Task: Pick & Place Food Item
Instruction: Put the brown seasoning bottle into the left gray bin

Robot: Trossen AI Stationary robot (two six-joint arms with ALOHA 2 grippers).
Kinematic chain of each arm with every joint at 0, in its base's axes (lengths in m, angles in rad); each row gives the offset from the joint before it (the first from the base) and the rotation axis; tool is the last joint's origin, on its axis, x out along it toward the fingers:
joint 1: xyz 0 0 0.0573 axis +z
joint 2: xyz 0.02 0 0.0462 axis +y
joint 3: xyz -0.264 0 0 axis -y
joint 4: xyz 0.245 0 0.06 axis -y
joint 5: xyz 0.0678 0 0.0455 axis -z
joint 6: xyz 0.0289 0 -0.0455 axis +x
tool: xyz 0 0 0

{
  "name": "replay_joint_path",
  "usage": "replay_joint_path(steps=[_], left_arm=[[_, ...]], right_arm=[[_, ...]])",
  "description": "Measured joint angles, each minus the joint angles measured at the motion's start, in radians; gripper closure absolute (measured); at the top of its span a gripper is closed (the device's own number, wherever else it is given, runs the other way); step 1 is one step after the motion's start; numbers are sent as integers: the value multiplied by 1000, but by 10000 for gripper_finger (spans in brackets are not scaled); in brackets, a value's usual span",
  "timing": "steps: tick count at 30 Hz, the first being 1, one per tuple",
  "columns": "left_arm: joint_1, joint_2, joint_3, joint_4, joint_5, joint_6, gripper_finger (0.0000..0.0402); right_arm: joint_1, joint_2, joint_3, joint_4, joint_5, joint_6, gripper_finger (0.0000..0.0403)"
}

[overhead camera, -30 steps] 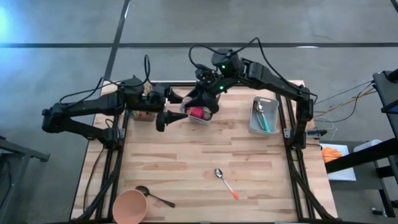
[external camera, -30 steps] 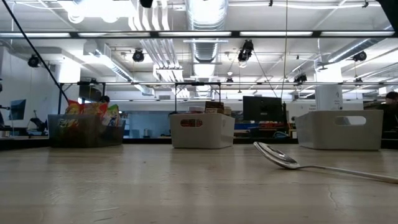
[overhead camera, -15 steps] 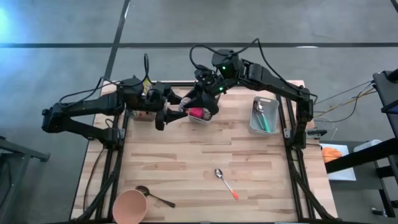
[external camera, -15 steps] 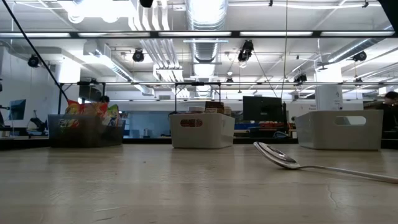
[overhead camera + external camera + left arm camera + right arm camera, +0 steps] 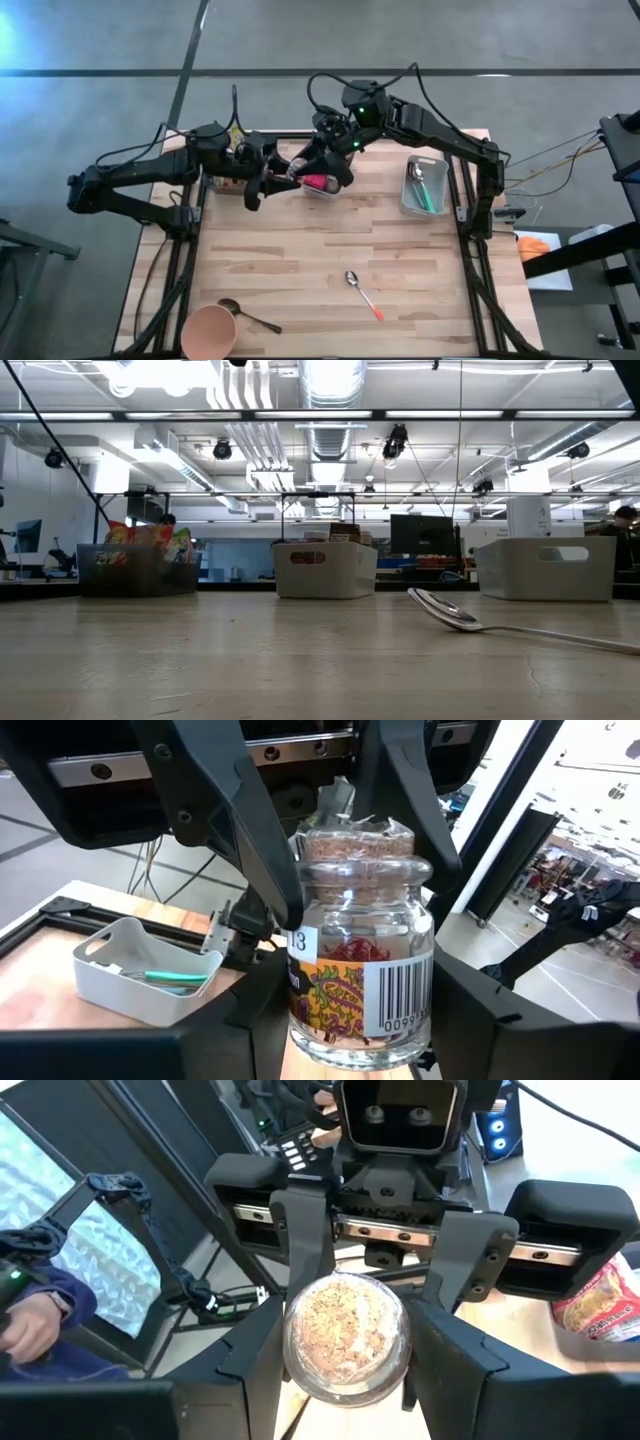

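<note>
Meeting over the table's far edge, both arms have hold of one glass jar (image 5: 360, 960) w/ a cork stopper. Left wrist view: the left gripper (image 5: 350, 1010) has its fingers (image 5: 245, 1020) pressed against the jar's sides, jar upright between them, barcode label facing the camera, red-and-yellow print on the rest of the label. Right gripper's dark fingers (image 5: 235, 810) come down from above in that same view, flanking the jar's neck and stopper.

Right wrist view looks straight at the cork top (image 5: 345, 1330): right gripper (image 5: 345, 1365) is closed on the jar, one finger each side, w/ the left gripper's fingers (image 5: 305, 1245) clamping it from the opposite side (so four fingers on one jar).

High view: the grippers meet just beside a small white bin (image 5: 322, 185) w/ something pink inside; the jar itself is too hidden by the grippers to pick out there. A bin of snack packets (image 5: 228, 178) sits under the left arm. Another white bin (image 5: 424, 187) w/ utensils stands toward the right side. Near edge of the wooden table (image 5: 300, 250): a spoon w/ orange handle (image 5: 364, 294), a pink cup (image 5: 208, 332) and a dark spoon (image 5: 246, 314) beside it.
</note>
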Motion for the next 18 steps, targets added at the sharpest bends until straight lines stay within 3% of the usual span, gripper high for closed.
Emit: replay_joint_path(steps=[4, 12, 18], left_arm=[[0, 0, 2, -13, 24, -49, 226], [0, -2, 42, -262, 156, -136, 226], [2, 2, 67, -321, 157, -143, 226]], right_arm=[[0, 0, 0, -6, -4, 8, 227], [-6, 0, 1, -198, -67, 18, 112], [-5, 1, -1, -268, -45, 17, 88]])
